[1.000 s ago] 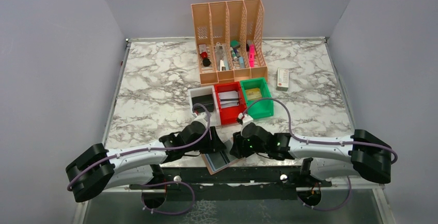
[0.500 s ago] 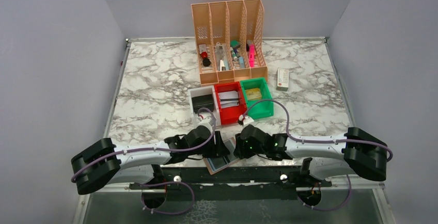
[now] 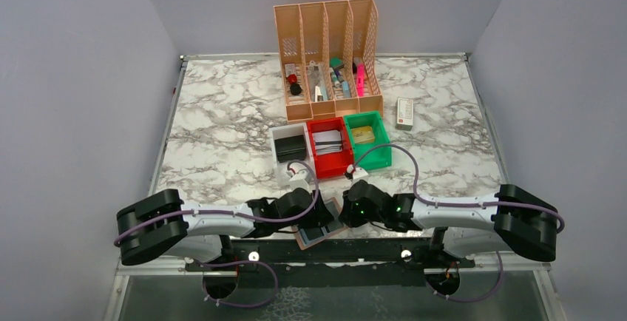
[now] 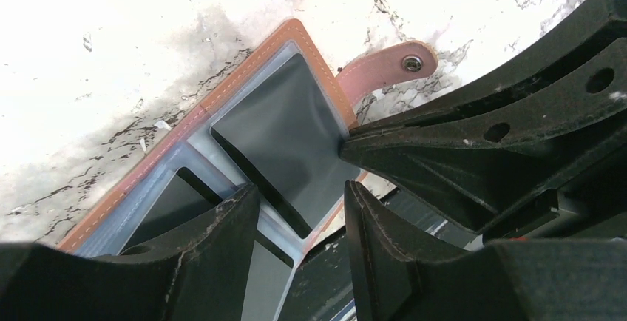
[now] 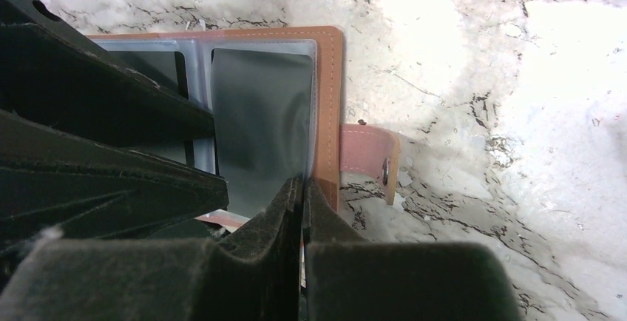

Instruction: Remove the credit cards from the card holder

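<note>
1. Now, you are at the gripping step. The flat tan-brown leather card holder (image 5: 330, 99) lies opened on the white marbled table (image 5: 517, 77), right at its near edge between your two arms. Its pinkish strap with a metal snap (image 5: 366, 162) sticks out to one side.
2. Your right gripper (image 5: 303, 203) has its jaws pressed together on the edge of the dark rectangular credit card (image 5: 259, 121) in the clear pocket beside the brown border. Whether the pads pinch the card alone or the clear film as well, you cannot tell.
3. Your left gripper (image 4: 299, 217) hangs over the middle of the holder with its jaws apart and nothing in them. It sits above a second dark card (image 4: 166, 203) in the neighbouring pocket. Whether its tips touch the holder is unclear.
4. No card looks to be out yet.
5. The next move probably calls for a straight, flat pull with the right arm. Meanwhile, press the left fingers down so the holder is not dragged off the edge. If the film lifts too, let go and grip again.
</note>
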Motion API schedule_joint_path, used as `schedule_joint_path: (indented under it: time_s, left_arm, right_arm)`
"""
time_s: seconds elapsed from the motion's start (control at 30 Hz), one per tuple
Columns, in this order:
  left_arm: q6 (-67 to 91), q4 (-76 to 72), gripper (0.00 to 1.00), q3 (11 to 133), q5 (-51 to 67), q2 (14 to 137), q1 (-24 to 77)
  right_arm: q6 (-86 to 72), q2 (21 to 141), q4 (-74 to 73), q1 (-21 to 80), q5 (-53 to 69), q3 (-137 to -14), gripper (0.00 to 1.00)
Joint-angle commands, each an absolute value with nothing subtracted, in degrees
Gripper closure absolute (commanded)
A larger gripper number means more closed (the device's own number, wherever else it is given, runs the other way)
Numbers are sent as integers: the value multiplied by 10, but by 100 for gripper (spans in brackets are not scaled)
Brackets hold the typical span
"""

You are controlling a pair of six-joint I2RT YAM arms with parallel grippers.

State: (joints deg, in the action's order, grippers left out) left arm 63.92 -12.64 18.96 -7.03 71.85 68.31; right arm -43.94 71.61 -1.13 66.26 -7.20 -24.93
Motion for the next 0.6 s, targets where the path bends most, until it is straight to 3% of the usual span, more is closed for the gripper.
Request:
schedule_joint_path:
  time_s: [0.0,0.57]
  left_arm:
    - [662,-52,48,181,-102,783,709]
    - [697,-12,49,144,-128,673,724]
  right_arm:
    - [-454,747,-11,666,-45,-238,95]
    - [-463,724,24,665,-18,-228,99]
